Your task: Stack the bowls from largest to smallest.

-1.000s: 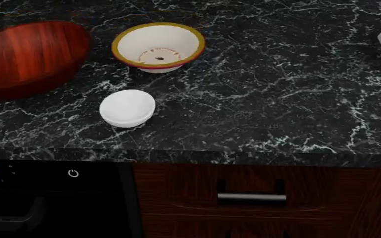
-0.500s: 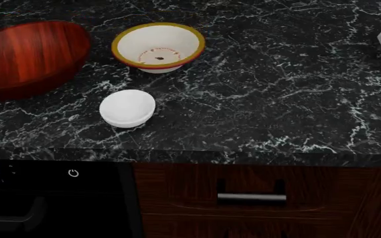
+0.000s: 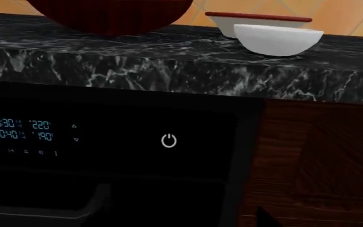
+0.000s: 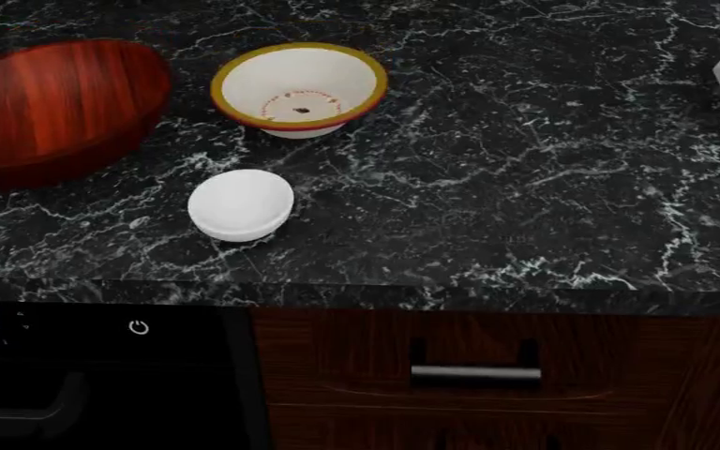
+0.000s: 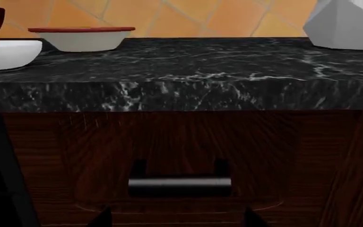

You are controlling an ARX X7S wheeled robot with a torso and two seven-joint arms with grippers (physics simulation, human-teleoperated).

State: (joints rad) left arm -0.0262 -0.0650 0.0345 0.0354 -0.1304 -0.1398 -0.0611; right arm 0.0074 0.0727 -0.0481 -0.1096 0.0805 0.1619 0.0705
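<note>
From my left wrist camera I look straight at the counter front from below its top. The black marble counter (image 3: 168, 61) runs across, its veined edge facing me. On it the red-brown bowl (image 3: 112, 16) sits to the left, cut off by the frame. To the right the white bowl (image 3: 276, 40) stands near the edge, with the rimmed bowl (image 3: 232, 21) behind it. Below, the black oven panel (image 3: 106, 137) shows lit digits and a power symbol (image 3: 168, 140); a dark wood cabinet (image 3: 320, 161) adjoins it on the right.
</note>
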